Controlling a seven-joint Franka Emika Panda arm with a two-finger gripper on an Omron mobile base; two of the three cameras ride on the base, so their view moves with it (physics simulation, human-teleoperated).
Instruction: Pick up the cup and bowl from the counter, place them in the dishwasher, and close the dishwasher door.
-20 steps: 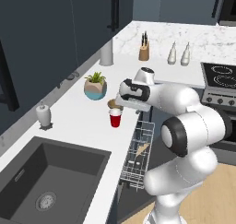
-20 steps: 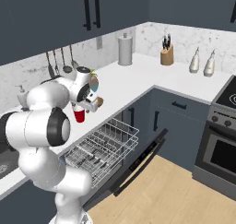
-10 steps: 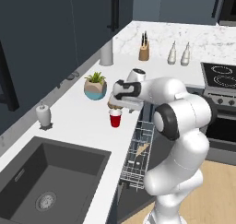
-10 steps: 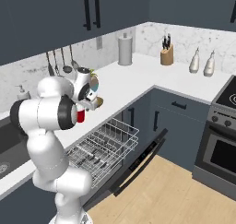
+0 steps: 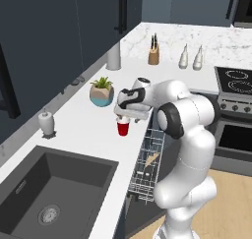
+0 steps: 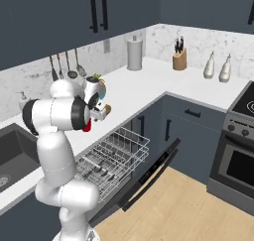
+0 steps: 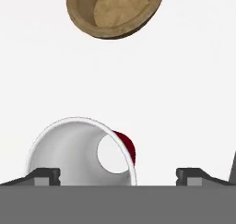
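Note:
The red cup (image 5: 123, 129) stands upright on the white counter (image 5: 78, 134) near its front edge, above the open dishwasher. My gripper (image 5: 127, 116) hangs just over it, open. In the hand view the cup's pale inside (image 7: 83, 151) lies between the fingertips, close to the left one (image 7: 44, 176), with the right one (image 7: 193, 174) well off to the side. The tan bowl (image 7: 113, 11) sits on the counter a little beyond the cup, and its edge (image 6: 106, 109) peeks past the hand. The wire rack (image 6: 111, 155) is pulled out over the lowered door (image 6: 149, 173).
A teal and tan plant pot (image 5: 102, 93) stands just behind the hand. Further back are a grey canister (image 5: 113, 56), a knife block (image 5: 154, 56) and two white bottles (image 5: 190, 58). The sink (image 5: 54, 184) lies to the left, the stove (image 5: 236, 80) to the right.
The hand has come down and slightly left, from above the bowl to just over the red cup. The elbow has swung. Cup and bowl have not moved.

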